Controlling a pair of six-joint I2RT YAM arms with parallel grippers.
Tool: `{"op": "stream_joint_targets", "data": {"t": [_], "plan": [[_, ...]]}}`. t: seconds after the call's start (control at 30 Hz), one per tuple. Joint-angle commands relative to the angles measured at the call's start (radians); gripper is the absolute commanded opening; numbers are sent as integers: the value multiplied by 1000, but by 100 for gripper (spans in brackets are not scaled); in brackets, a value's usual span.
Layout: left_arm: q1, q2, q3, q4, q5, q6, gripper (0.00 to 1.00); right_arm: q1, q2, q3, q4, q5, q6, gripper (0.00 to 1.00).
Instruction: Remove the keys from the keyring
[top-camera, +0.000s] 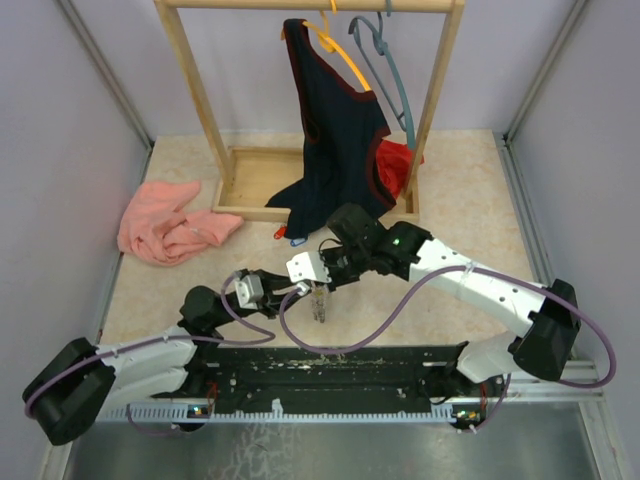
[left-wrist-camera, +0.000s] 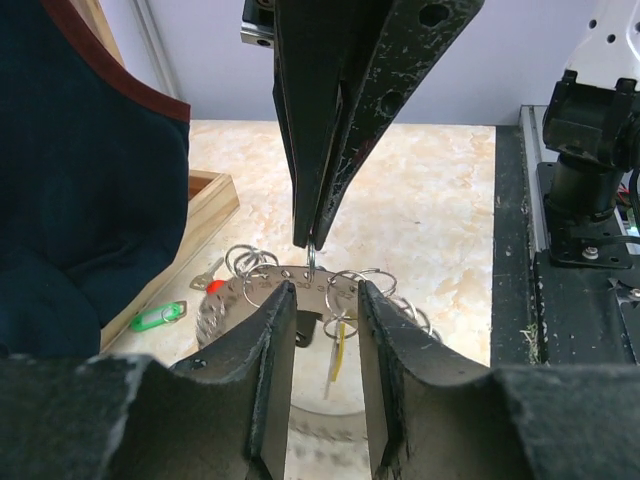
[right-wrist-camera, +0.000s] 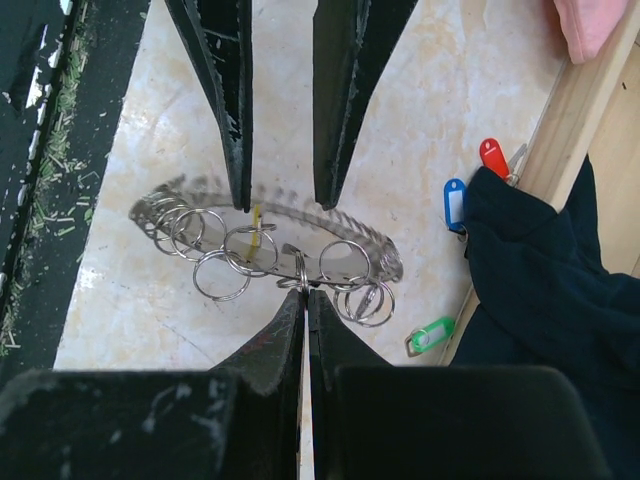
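Roughly, you are most of the way through. From the top external view the keyring (top-camera: 320, 306) hangs on edge where the two arms meet, with the right gripper (top-camera: 322, 286) over it and the left gripper (top-camera: 304, 291) just beside it. Two freed keys lie on the table (top-camera: 455, 200) beyond the keyring: one red-tagged key (top-camera: 280, 232) and one blue-tagged key (top-camera: 295, 241). Through the left wrist camera you see that gripper's fingers (left-wrist-camera: 270, 380) standing apart on either side of the keyring's rim, gripping nothing, with one yellow-tagged key (left-wrist-camera: 340, 352) dangling between them. The right gripper reaches down to the keyring with its jaws pressed together on one small split ring (left-wrist-camera: 312, 262), and one green-tagged key (left-wrist-camera: 158, 317) lies off to the side of the keyring. Through the right wrist camera you can count it all. One keyring (right-wrist-camera: 345, 232) is pinched by the right gripper (right-wrist-camera: 304, 300) and carries one yellow tag. Three loose keys, red (right-wrist-camera: 492, 157), blue (right-wrist-camera: 455, 205) and green (right-wrist-camera: 432, 333), lie near the dark garment (right-wrist-camera: 540, 290), apart from the keyring. About ten bare split rings hang on the keyring, overlapping too much for an exact count. I judge you have one key left to free. Whether the keyring's lower edge touches the table, I cannot tell.
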Motion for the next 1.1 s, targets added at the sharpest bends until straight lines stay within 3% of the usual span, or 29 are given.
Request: {"op": "stream_joint_targets", "data": {"t": [0.0, 1.07], "plan": [[-5, 59, 35, 134, 23, -5, 36, 19, -27, 60, 23, -4, 3, 0], [-36, 265, 73, 270, 26, -42, 28, 27, -24, 59, 36, -30, 18, 0]]}}
